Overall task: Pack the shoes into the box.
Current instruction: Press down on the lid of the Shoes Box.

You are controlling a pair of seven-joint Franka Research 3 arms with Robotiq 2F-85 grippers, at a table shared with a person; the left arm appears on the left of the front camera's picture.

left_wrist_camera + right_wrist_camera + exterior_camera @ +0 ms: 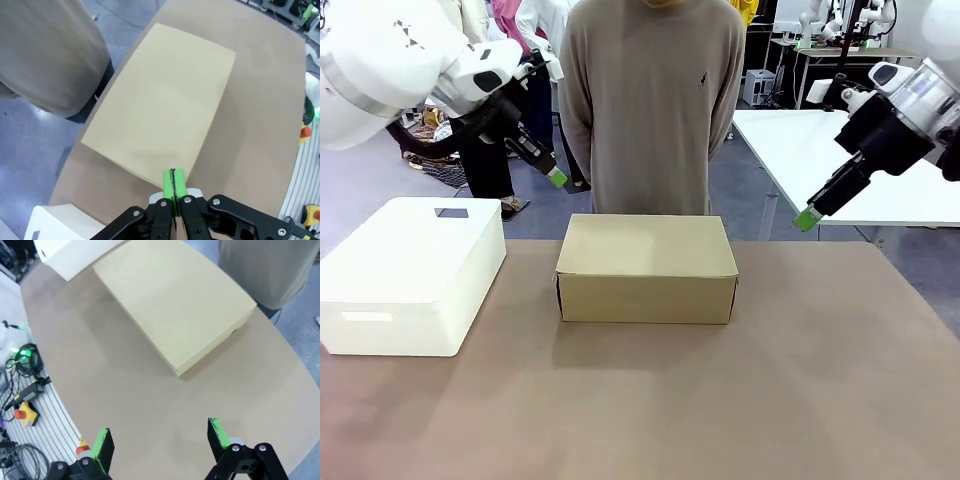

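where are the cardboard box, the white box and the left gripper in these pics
cardboard box [647, 243]: front view, middle of its closed lid
white box [415, 250]: front view, its top face
left gripper [173, 184]: left wrist view, seam between the shut green pads

The left arm comes in from the upper left and slants down toward the middle, its left gripper [555, 177] held in the air with the green pads [173, 184] pressed flat together and nothing between them. The right arm reaches in from the upper right, angled down and inward; the right gripper [161, 437] hangs aloft with its fingers spread wide and empty.
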